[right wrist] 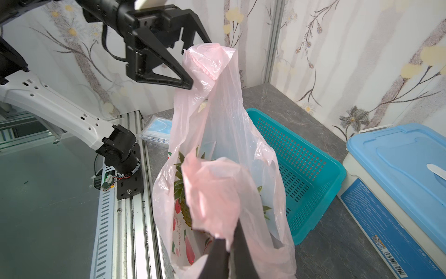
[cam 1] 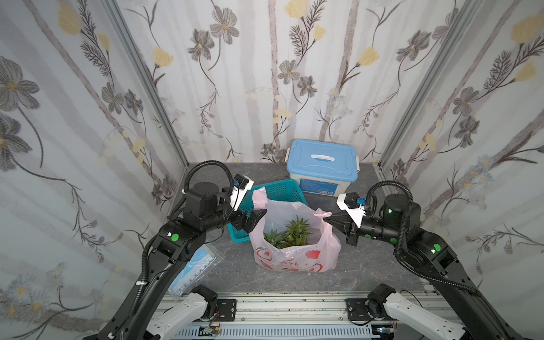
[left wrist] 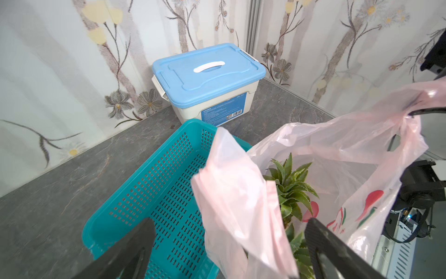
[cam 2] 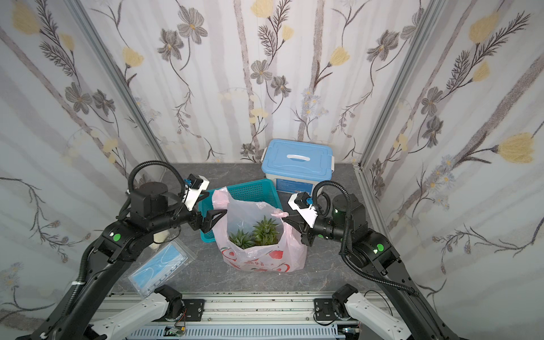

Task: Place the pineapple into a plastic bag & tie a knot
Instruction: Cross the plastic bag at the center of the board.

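The pink plastic bag (cam 1: 294, 256) (cam 2: 259, 259) stands open mid-table with the pineapple (cam 1: 297, 229) (left wrist: 289, 183) inside, green crowns showing. My left gripper (cam 1: 254, 220) (left wrist: 230, 222) is open at the bag's left side. The left handle loop (left wrist: 231, 193) stands loose between its spread fingers, unpinched. My right gripper (cam 1: 326, 219) (right wrist: 224, 239) is shut on the right handle loop (right wrist: 210, 193), holding it up. The two loops stand apart and no knot is in view.
A teal perforated basket (cam 1: 276, 191) sits just behind the bag, touching it. A white box with a blue lid (cam 1: 322, 164) stands at the back wall. A clear packet of blue masks (cam 1: 197, 268) lies under the left arm. A metal rail (cam 1: 279, 306) runs along the front edge.
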`<state>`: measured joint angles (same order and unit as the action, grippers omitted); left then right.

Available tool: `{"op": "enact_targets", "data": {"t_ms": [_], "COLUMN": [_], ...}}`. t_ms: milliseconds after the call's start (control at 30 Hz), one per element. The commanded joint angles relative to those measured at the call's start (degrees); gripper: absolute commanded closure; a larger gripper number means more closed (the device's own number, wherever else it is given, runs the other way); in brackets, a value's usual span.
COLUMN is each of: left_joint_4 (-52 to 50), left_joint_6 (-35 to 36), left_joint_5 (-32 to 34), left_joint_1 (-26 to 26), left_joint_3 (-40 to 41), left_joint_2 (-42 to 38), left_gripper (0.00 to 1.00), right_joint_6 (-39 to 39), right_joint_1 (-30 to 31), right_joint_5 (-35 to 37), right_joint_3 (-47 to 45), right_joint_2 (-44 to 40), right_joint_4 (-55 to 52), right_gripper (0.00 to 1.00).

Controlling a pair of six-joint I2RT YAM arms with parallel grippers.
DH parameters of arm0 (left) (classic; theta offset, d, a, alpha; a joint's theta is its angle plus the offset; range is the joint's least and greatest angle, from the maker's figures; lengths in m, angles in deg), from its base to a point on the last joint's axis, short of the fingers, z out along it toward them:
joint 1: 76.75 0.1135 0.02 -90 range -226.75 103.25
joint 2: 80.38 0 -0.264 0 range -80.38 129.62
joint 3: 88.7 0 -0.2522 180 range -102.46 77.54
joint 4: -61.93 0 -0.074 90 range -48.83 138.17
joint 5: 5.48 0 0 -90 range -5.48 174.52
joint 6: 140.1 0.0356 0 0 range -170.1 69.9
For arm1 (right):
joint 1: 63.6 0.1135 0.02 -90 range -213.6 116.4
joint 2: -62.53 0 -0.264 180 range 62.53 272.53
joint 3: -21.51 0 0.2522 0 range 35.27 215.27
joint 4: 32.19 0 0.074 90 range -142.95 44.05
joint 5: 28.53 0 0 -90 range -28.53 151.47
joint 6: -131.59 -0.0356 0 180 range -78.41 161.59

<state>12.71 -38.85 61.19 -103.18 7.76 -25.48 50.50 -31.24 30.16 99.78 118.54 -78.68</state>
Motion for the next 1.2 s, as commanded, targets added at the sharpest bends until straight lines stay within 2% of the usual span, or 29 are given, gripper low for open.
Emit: {"op": "enact_targets", "data": {"t_ms": [0,167,267,333,367,500,633,667,767,833,967,1033,1167], "left_joint_4": [8.7,16.93,24.58,28.77,30.31,34.83,37.97,39.64,43.78,41.56,33.34,29.08,27.05], "left_joint_6": [3.64,-1.94,-7.56,-10.77,-11.84,-15.37,-19.98,-22.29,-29.31,-30.27,-26.28,-23.24,-17.62], "left_joint_5": [-8.29,-23.84,-30.13,-31.68,-31.82,-30.35,-29.15,-28.78,-24.79,-22.79,-23.9,-26.34,-30.13], "left_joint_1": [3.29,8.37,8.48,8.58,8.79,9.91,9.94,9.86,7.07,3.62,-1.9,-2.73,-3.0], "left_joint_3": [2.37,6.33,9.3,11.39,12.35,16.37,18.77,19.12,18.53,16.06,10.91,8.51,8.23], "left_joint_2": [0.54,3.02,4.55,4.46,4.05,0.22,-2.22,-2.17,-1.02,1.25,6.88,9.28,9.66], "left_gripper": [0.0,0.01,0.08,0.17,0.23,0.62,0.91,0.95,1.0,1.0,1.0,1.0,1.0], "right_joint_6": [1.22,1.52,1.52,1.65,1.74,2.01,2.56,2.87,5.78,8.56,9.66,8.5,7.08], "right_joint_1": [-0.18,-0.28,-0.34,-0.42,-0.45,-0.72,-0.71,-0.71,-0.11,1.29,3.24,3.72,3.71], "right_joint_5": [-1.68,-2.64,-3.29,-3.32,-3.32,-3.02,-2.77,-3.07,-4.94,-6.19,-12.11,-16.61,-22.67], "right_joint_3": [-0.08,-0.09,0.22,0.63,0.77,1.49,2.13,2.59,5.59,7.66,9.7,11.64,14.24], "right_joint_2": [-0.11,0.65,1.19,1.46,1.52,1.9,2.71,3.21,6.48,9.53,15.27,18.42,22.93], "right_joint_4": [2.48,2.93,3.22,3.29,3.29,3.29,3.53,3.6,3.02,3.06,9.78,12.98,15.57], "right_gripper": [1.0,1.0,1.0,1.0,1.0,1.0,1.0,1.0,1.0,1.0,1.0,1.0,1.0]}}
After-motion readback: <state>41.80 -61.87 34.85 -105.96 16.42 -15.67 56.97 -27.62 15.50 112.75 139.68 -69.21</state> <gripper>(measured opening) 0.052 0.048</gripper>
